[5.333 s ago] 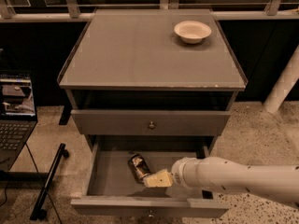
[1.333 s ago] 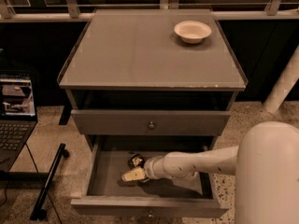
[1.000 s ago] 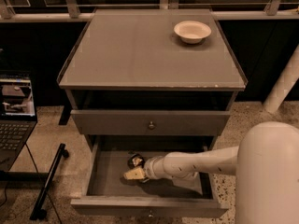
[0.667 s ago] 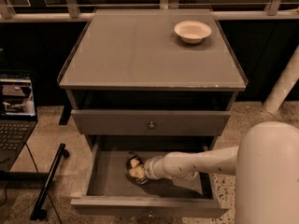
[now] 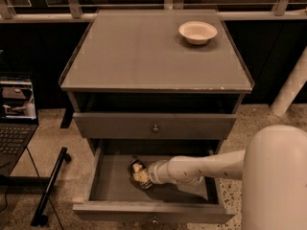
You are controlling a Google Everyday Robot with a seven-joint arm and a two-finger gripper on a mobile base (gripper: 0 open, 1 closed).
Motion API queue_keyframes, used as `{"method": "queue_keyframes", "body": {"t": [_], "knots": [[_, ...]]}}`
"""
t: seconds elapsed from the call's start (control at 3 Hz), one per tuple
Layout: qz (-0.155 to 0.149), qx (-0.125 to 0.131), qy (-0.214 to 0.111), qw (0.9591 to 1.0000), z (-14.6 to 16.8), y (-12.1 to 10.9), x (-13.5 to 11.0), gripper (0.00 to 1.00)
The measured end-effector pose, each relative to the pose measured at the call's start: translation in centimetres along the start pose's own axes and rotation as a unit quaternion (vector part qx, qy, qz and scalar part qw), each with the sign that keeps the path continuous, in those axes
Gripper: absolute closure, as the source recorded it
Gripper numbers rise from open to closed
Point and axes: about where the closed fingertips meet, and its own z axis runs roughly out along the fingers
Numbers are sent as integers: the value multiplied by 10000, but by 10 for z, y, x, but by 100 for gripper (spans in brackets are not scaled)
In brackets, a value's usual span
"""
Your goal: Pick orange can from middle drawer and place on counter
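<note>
The middle drawer is pulled open at the bottom of the cabinet. The orange can lies inside it, left of centre; only its dark end and a bit of its body show. My gripper reaches in from the right on the white arm and sits right against the can, covering most of it. The counter is the flat grey cabinet top above.
A white bowl sits at the counter's back right. The upper drawer is closed. A laptop on a black-legged stand is to the left. A white post stands at the right.
My gripper was right of the can; it has shifted left and down onto the can, which now shows less. The arm has moved a lot too.
</note>
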Motion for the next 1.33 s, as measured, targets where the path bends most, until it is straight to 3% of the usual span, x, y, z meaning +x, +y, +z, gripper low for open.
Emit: {"method": "queue_keyframes", "body": {"t": [0.33, 0.67, 1.0, 1.33], "knots": [[0, 0, 0, 10000, 0, 0, 0, 100], [0, 0, 0, 10000, 0, 0, 0, 100], [-131, -220, 19, 9997, -10, 7, -3, 100], [-472, -588, 54, 9971, -53, 18, -7, 100]]}}
